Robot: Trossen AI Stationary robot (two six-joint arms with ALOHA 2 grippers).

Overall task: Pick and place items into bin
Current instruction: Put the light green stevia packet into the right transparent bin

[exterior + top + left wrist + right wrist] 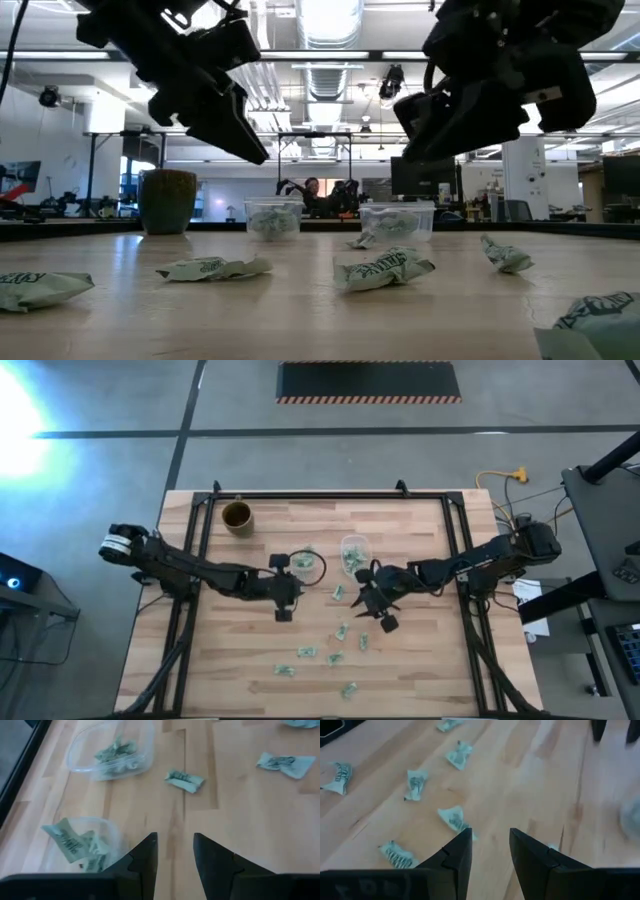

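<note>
Your left wrist view showed crumpled green-and-white items (75, 845) inside the near clear tub (107, 832); others lay scattered on the table beside it. Both grippers hung empty, fingers slightly parted.

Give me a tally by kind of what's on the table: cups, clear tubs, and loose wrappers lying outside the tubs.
Brown cup: 1
Clear plastic tubs: 2
Loose green-and-white wrappers: 7 visible from above
Total: 10, not counting the wrappers inside the tubs, which are too bunched to count.
</note>
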